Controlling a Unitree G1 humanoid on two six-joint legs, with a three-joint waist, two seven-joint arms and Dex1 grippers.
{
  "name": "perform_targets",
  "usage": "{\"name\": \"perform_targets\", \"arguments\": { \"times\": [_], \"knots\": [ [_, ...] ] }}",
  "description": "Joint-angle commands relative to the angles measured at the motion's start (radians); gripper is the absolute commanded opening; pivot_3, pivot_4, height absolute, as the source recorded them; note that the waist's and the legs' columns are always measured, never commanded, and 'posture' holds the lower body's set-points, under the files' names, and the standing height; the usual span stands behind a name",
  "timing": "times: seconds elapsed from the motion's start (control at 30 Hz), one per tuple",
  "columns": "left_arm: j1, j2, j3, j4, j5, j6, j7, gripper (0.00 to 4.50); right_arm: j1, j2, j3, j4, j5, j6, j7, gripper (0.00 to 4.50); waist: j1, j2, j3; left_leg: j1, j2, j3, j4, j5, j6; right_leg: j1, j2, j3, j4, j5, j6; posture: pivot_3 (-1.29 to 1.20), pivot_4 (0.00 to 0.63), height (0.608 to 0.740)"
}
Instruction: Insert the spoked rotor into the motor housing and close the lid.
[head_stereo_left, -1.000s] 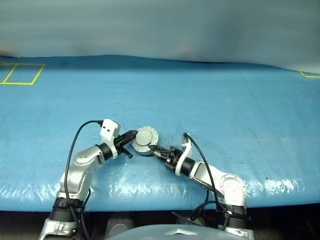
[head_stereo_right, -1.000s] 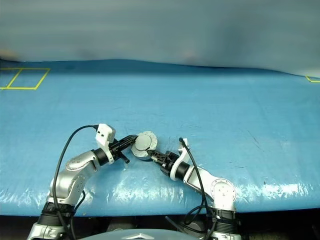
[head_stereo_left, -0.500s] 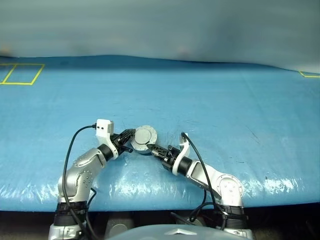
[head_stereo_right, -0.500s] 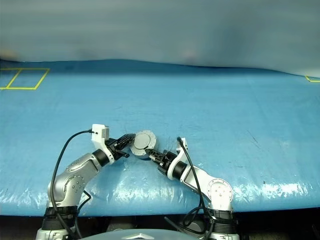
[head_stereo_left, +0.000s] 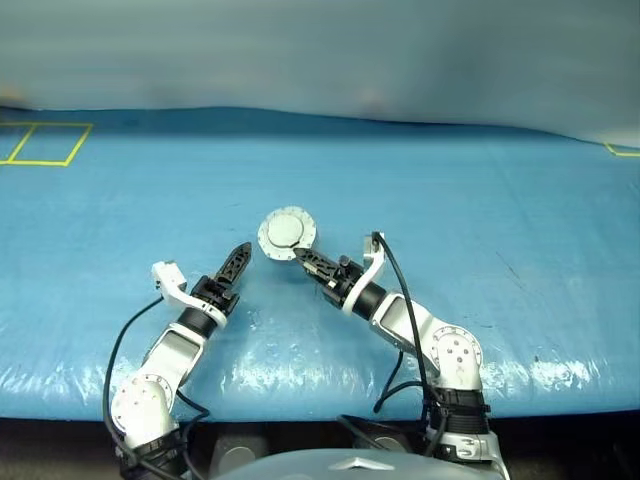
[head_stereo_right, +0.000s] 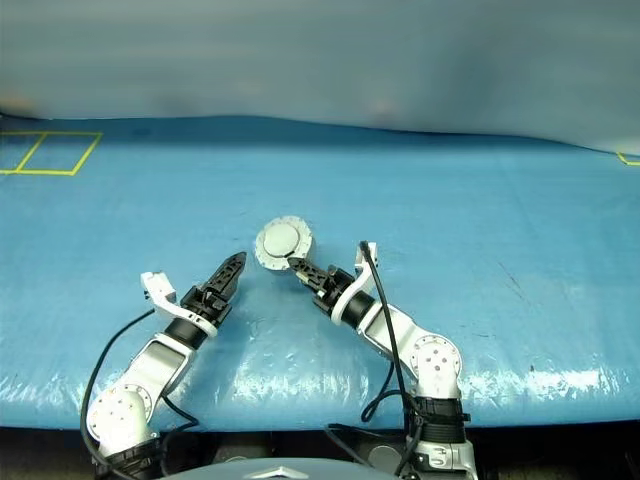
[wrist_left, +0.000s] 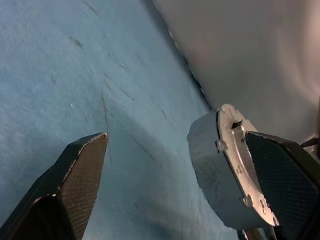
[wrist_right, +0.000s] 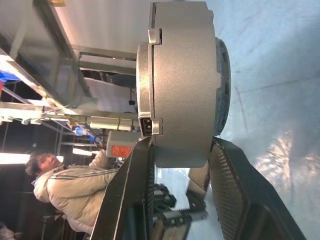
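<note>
The motor housing (head_stereo_left: 287, 232) is a round grey puck held off the blue table, with my right gripper (head_stereo_left: 300, 256) shut on its near edge. Its lid (head_stereo_right: 281, 240) lies closed on it, plain grey face with a raised centre circle turned toward the head camera. In the right wrist view the housing (wrist_right: 180, 85) sits edge-on between the two black fingers (wrist_right: 230, 190). My left gripper (head_stereo_left: 238, 258) stands open to the left of the housing, apart from it and holding nothing. From the left wrist the housing (wrist_left: 225, 170) shows beside one finger (wrist_left: 75, 185). The spoked rotor is hidden.
A blue cover (head_stereo_left: 450, 190) spreads over the whole table. Yellow tape squares (head_stereo_left: 45, 145) mark its far left corner and another yellow mark (head_stereo_left: 620, 150) sits at the far right. A person in a light jacket (wrist_right: 55, 175) is in the background of the right wrist view.
My left gripper opened wide, rolled and drew back to the left. The right gripper lifted the housing away from the table.
</note>
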Motion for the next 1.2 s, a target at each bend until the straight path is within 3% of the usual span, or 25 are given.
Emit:
{"name": "perform_targets", "arguments": {
  "times": [0.03,0.17,0.37,0.97,1.07,1.2],
  "knots": [
    [0.021,-0.041,-0.023,-0.052,-0.168,-0.011,0.028,4.50,-0.045,0.040,0.009,-0.063,0.061,-0.022,0.036,1.23,0.000,0.000,0.000,0.000,0.000,0.000,0.000,0.000,0.000,0.000,0.000,0.000,0.000,0.000,0.000,0.00,0.150,0.740],
    [0.036,-0.058,-0.059,-0.055,-0.302,-0.051,0.013,4.50,-0.055,0.041,0.028,-0.078,0.079,-0.021,0.032,1.23,-0.001,0.000,0.000,0.000,0.000,0.000,0.000,0.000,0.000,0.000,0.000,0.000,0.000,0.001,-0.002,0.00,0.150,0.740],
    [0.038,-0.054,-0.104,-0.013,-0.395,-0.118,0.061,4.50,-0.051,0.026,0.050,-0.093,0.100,-0.016,0.029,1.23,0.000,0.000,0.000,0.000,0.000,0.000,0.000,0.000,0.000,0.000,0.000,0.000,0.000,0.002,-0.003,0.00,0.150,0.740],
    [0.007,-0.026,-0.226,0.038,-0.483,-0.205,0.055,4.50,0.010,-0.022,0.121,-0.120,0.149,0.013,0.005,1.23,0.001,0.000,0.000,0.000,0.000,0.000,0.001,0.000,0.000,0.000,0.000,0.000,0.000,0.002,-0.003,0.00,0.150,0.740],
    [0.020,-0.019,-0.230,0.031,-0.505,-0.202,0.051,3.87,0.009,-0.026,0.121,-0.120,0.140,0.008,0.007,1.23,0.000,0.000,0.000,0.000,0.000,0.000,0.001,0.000,0.000,0.000,0.000,0.000,0.000,0.002,-0.003,0.00,0.150,0.740],
    [0.025,-0.008,-0.222,0.020,-0.520,-0.211,0.044,2.60,0.008,-0.044,0.132,-0.134,0.044,-0.011,0.038,1.23,0.001,0.000,0.000,0.000,0.000,0.000,0.001,0.000,0.000,0.000,0.000,0.000,0.000,0.002,-0.004,0.00,0.150,0.740]
  ]
}}
